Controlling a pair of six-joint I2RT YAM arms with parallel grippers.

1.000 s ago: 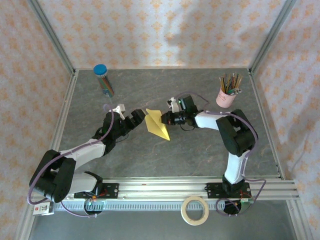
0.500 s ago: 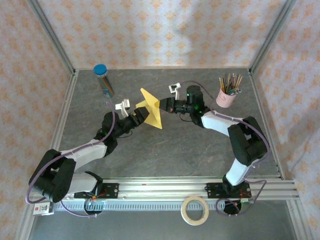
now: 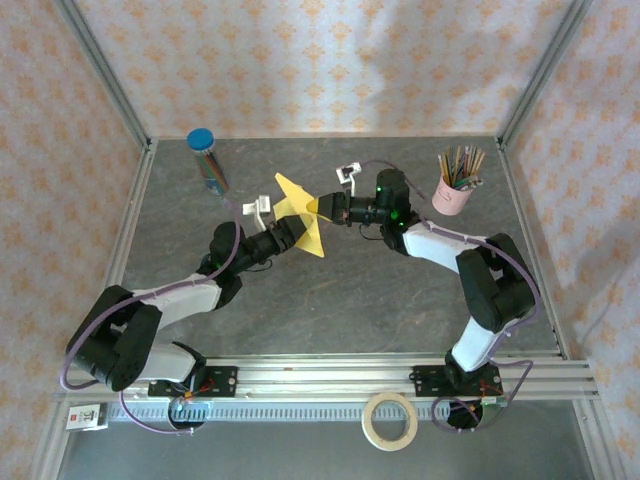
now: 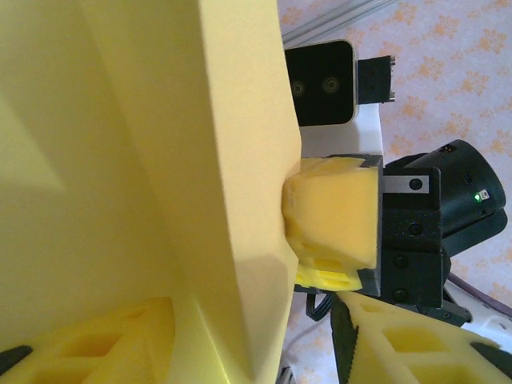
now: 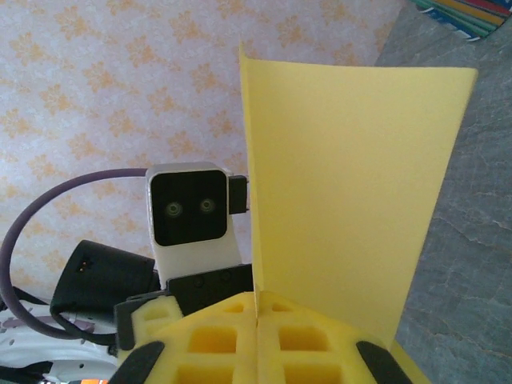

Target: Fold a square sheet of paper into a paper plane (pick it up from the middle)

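The square sheet of paper, folded into a pointed yellow paper plane (image 3: 300,216), hangs on edge above the middle of the table. My right gripper (image 3: 322,209) is shut on its right edge; in the right wrist view the pads (image 5: 232,336) meet on the fold (image 5: 344,184). My left gripper (image 3: 288,232) reaches in from the left with a jaw on each side of the paper (image 4: 144,160). It (image 4: 248,340) is open, and a gap shows between the paper and its right finger (image 4: 400,336). The right gripper's pads (image 4: 332,216) pinch the paper just beyond.
A blue-capped tube of coloured pencils (image 3: 207,160) stands at the back left. A pink cup of pencils (image 3: 455,190) stands at the back right. A roll of tape (image 3: 390,420) lies in front of the near rail (image 3: 330,372).
The right gripper has lifted the folded paper off the table and turned it on edge. The left gripper has followed it up, and its jaws have narrowed around the paper.
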